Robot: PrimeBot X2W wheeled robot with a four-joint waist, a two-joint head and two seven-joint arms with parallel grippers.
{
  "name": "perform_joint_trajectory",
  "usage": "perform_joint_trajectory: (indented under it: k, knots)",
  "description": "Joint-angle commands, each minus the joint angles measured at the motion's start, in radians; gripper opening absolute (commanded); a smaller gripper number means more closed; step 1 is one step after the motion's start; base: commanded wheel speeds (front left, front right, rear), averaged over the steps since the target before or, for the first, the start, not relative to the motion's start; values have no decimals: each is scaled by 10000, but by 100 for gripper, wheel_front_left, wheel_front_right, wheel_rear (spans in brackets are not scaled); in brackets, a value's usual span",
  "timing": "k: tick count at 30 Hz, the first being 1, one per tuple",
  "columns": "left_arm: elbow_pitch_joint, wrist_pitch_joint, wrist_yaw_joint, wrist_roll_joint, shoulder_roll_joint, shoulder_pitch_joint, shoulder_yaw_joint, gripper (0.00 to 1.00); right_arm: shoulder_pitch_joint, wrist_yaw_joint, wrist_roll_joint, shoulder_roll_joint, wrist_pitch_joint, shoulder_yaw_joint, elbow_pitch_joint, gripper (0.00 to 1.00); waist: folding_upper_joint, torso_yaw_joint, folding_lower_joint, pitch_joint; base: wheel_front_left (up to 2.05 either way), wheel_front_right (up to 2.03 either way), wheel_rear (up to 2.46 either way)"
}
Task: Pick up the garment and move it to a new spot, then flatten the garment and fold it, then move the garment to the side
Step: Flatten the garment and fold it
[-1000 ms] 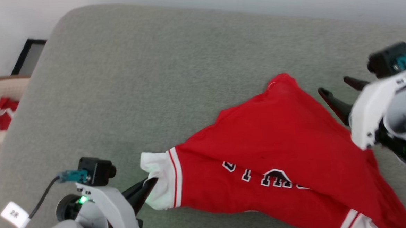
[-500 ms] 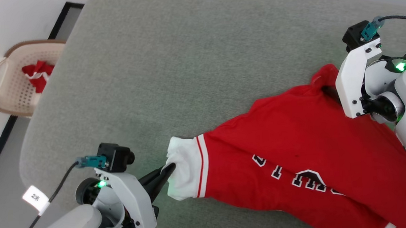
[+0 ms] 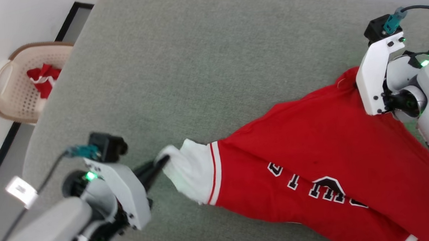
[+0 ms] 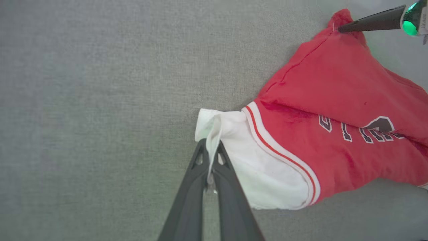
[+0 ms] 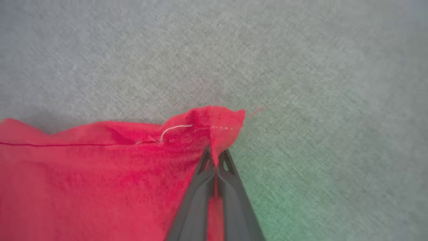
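The garment (image 3: 311, 148), soft red jersey knit, lies stretched across the lower right of the head view on the nubby grey-green cloth surface (image 3: 196, 62). The left gripper (image 4: 210, 144) is pinched tight on the edge of the crumpled white sleeve (image 4: 267, 174), lower centre of its wrist view. The right gripper (image 5: 217, 153) is clamped on a stitched red hem corner (image 5: 227, 124). A perforated beige basket (image 3: 13, 105) sits upper left.

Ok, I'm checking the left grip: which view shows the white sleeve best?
The left wrist view: the white sleeve lies whole, its edge pinched in the left claw. The head view shows it smaller; the right wrist view shows red cloth of the garment.
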Motion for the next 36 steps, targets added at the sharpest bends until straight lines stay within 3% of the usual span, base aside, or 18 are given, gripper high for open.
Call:
perform_joint_trajectory:
  k: [1,8,16,26,36]
  knots:
    - [-75,123,98,101,153,-283,100,0,-140,-19,143,-166,-221,26,-80,0,-1,-314,0,-314,0,0,0]
    - [-246,1059,219,379,873,-1557,423,0,-407,-18,496,-568,-752,37,-673,0,-1,-1018,0,-961,0,0,0]
    - [434,2438,-114,763,1353,-3718,772,0,-775,-18,578,-959,-1383,-352,-1468,0,-1,-1982,0,-1804,0,0,0]
    - [2486,2825,-934,1703,873,-6385,964,0,-1301,-19,-29,-1187,-1744,-1275,-2413,0,-1,-2775,0,-2440,0,0,0]
    - [4525,2383,-1607,2403,-88,-8486,982,0,-1566,-18,-945,-792,-1996,-2454,-3114,0,-1,-3161,0,-2607,0,0,0]
